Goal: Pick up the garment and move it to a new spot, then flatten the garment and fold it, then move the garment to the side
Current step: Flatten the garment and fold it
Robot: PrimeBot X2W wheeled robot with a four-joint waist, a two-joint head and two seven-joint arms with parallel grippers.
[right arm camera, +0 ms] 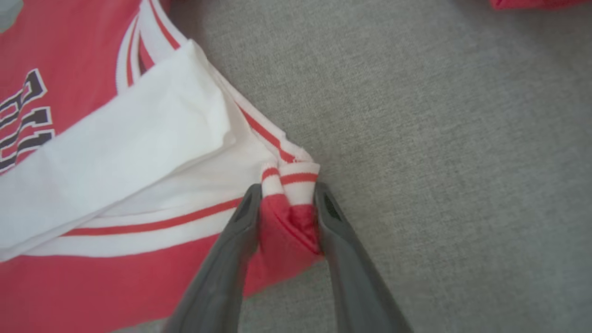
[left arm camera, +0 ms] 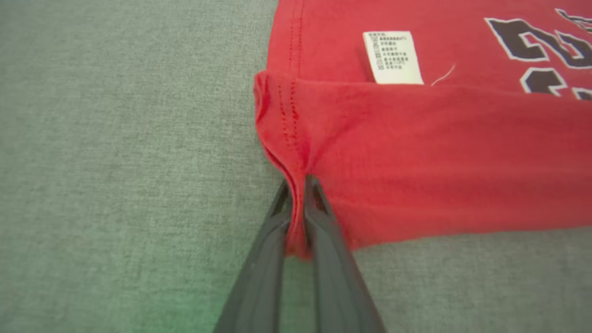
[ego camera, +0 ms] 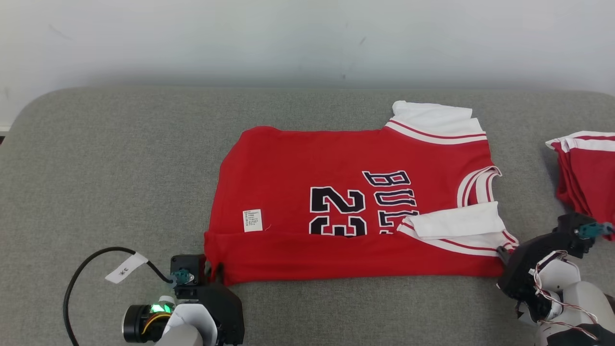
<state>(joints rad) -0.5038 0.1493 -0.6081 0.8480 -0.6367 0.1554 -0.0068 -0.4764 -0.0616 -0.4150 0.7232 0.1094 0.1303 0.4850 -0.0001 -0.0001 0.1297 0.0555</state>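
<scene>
You have the red jersey [ego camera: 336, 192] lying flat at the centre of the grey woven pad [ego camera: 120, 168], its 6 o'clock edge folded over in a smooth band. Your left gripper [left arm camera: 298, 185], reaching in low from 7 o'clock, pinches the stitched hem corner, fingers nearly together. Your right gripper [right arm camera: 287, 189], angled in from 4 o'clock, clamps the bunched, ribbed white-and-red cuff. A second red pile [ego camera: 588, 168] lies at 3 o'clock.
</scene>
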